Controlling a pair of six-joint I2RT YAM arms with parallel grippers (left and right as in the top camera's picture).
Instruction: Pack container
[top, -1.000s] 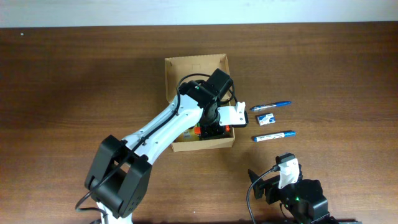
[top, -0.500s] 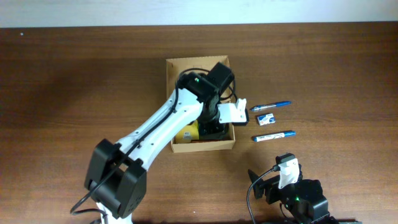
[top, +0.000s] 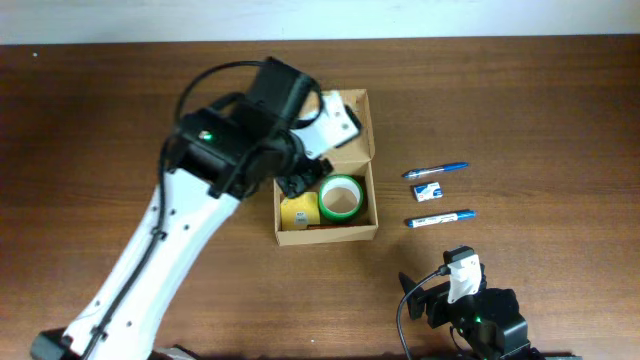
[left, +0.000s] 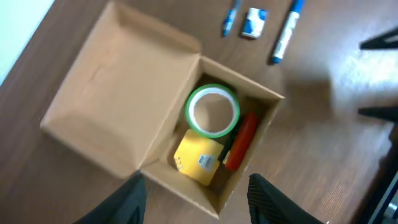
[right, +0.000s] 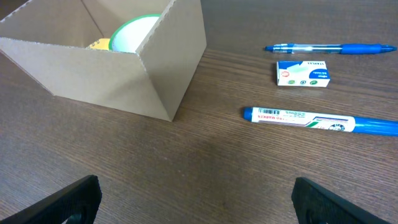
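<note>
The tan cardboard container (top: 326, 234) stands open at the table's middle, its flap lid (top: 345, 120) folded back. Inside lie a green tape roll (top: 340, 198), a yellow item (top: 298, 213) and a red marker (left: 239, 140). My left gripper (top: 303, 183) hovers above the box's left edge, open and empty; the left wrist view (left: 199, 205) looks down into the box (left: 118, 93). My right gripper (top: 455, 290) rests low near the front edge, open and empty (right: 199, 205), with the box (right: 112, 74) ahead to its left.
To the right of the box lie a blue pen (top: 435, 170), a small white-and-blue box (top: 428, 190) and a blue marker (top: 440, 217). They also show in the right wrist view: pen (right: 329, 48), small box (right: 303, 73), marker (right: 317, 119).
My left gripper has lifted out of the box and pulled back up and to the left. The green tape roll and yellow item now lie uncovered. The right arm has not moved.
</note>
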